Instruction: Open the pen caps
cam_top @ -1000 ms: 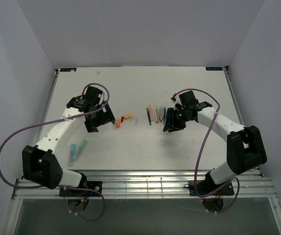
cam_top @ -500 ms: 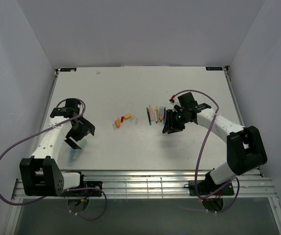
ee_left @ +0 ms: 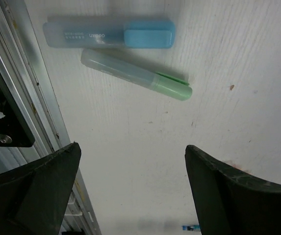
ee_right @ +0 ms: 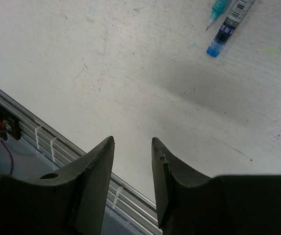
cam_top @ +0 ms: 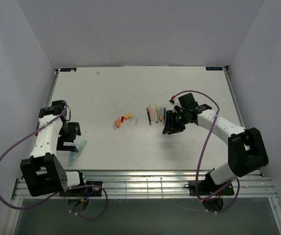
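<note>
Left claw (ee_left: 131, 149) moved in, open beside frosted green highlighter (ee_left: 130, 74); right claw (ee_right: 133, 142) half-parted, empty.

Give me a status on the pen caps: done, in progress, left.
Done: loose caps lie in a cluster, and the slim pens in the row look uncapped; one bare tip shows in the right wrist view. In hand: nothing; the left claw hangs open over the blue highlighter and green highlighter, the right claw is empty. Left: both highlighters appear still capped.
</note>
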### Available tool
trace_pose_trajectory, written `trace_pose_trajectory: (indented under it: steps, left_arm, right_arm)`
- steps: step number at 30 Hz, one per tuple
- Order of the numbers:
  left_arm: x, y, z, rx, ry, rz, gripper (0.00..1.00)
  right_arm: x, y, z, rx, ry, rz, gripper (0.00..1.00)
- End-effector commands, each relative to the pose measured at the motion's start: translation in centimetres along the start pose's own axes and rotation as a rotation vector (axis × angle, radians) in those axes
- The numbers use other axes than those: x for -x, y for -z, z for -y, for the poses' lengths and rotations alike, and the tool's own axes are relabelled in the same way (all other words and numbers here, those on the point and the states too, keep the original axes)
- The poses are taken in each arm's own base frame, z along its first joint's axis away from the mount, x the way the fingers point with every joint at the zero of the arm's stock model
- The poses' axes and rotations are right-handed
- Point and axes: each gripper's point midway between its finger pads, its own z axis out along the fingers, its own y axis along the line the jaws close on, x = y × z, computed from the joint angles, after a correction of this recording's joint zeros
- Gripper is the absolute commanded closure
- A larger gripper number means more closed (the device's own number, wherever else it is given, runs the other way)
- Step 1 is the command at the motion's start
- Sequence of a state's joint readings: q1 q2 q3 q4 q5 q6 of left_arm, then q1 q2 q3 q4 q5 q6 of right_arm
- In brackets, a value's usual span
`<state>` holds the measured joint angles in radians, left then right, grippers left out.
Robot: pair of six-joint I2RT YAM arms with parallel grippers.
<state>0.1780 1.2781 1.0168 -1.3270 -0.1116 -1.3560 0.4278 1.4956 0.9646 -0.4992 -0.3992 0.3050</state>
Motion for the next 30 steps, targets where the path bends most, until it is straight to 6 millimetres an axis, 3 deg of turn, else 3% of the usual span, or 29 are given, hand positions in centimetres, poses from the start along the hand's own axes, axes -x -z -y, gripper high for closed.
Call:
trace_pose_trajectory:
  steps: [1, 4, 13, 30]
  left_arm:
    - [0.3, 0.5, 2.0, -0.009, 0.276, -0.032, 0.02]
    - [1.2, -0.5, 2.3, -0.016, 0.380, -0.021, 0.02]
    - [0.4, -4.1, 1.9, 0.036, 0.540, -0.069, 0.02]
    - [0.5, -6.7, 2.5, 0.087, 0.675, -0.062, 0.06]
  right_arm:
    - [-0.1, 0.7, -0.7, 0.020, 0.041, 0.015, 0.57]
    - [-0.3, 0.7, -0.6, 0.018, 0.042, 0.013, 0.57]
    - [-0.5, 0.6, -0.3, 0.010, 0.043, 0.004, 0.57]
    - [-1.5, 0.3, 0.4, -0.014, 0.039, -0.018, 0.57]
